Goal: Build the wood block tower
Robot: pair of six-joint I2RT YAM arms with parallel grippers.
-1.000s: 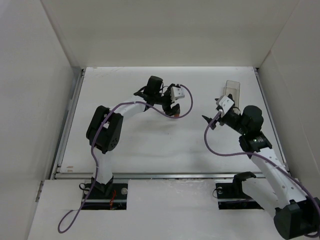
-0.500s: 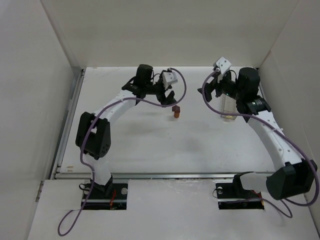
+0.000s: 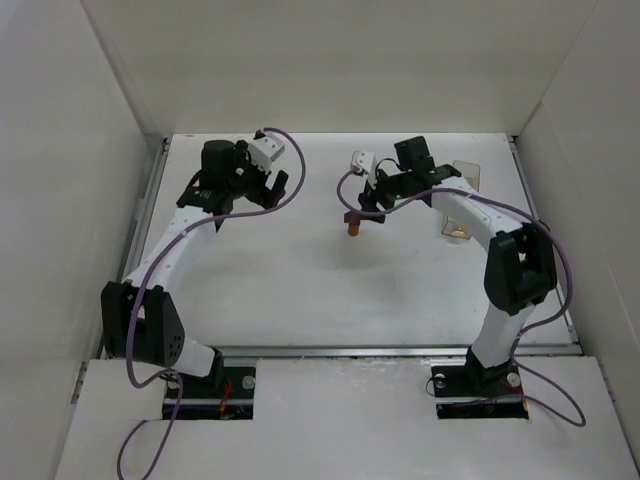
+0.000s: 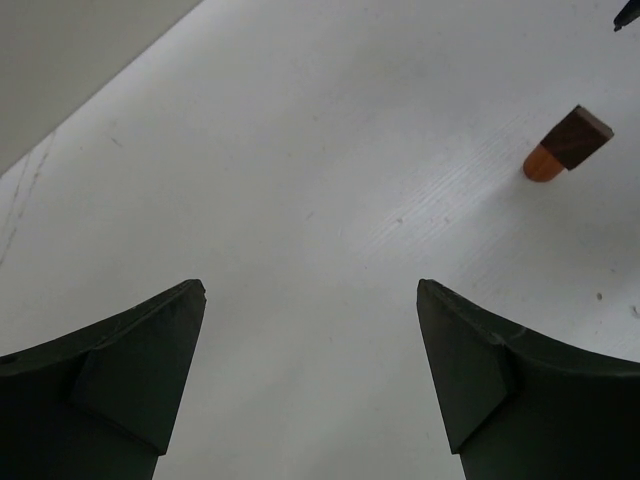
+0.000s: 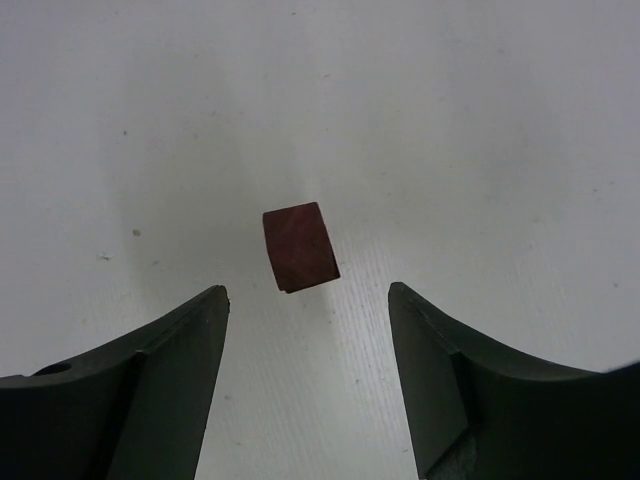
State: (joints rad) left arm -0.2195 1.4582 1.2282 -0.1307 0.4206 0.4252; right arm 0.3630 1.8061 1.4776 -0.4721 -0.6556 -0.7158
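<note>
While the left gripper [image 3: 266, 188] hangs at the far left of the table [image 3: 300, 300], its jaws wide apart w/ nothing between them, it is well away from the wood block tower [image 3: 353, 222] and is no danger for it. The tower stands about mid-table, twd the far side. It is only two pcs: an orange-brown short cylinder [image 4: 541, 164] on the table and a dark brown cube [image 5: 300, 246] on top of it, which seems a bit wider than the cylinder. Just above it is the right gripper [image 5: 307, 290], spread open and empty, the cube still beyond its fingertips. I think the risk is here: if this gripper comes down off-centre, or moves sideways, a finger can push the cube off or tip the whole stack, bc the base is so small. At far right lies a clear plastic container [image 3: 468, 172].
</note>
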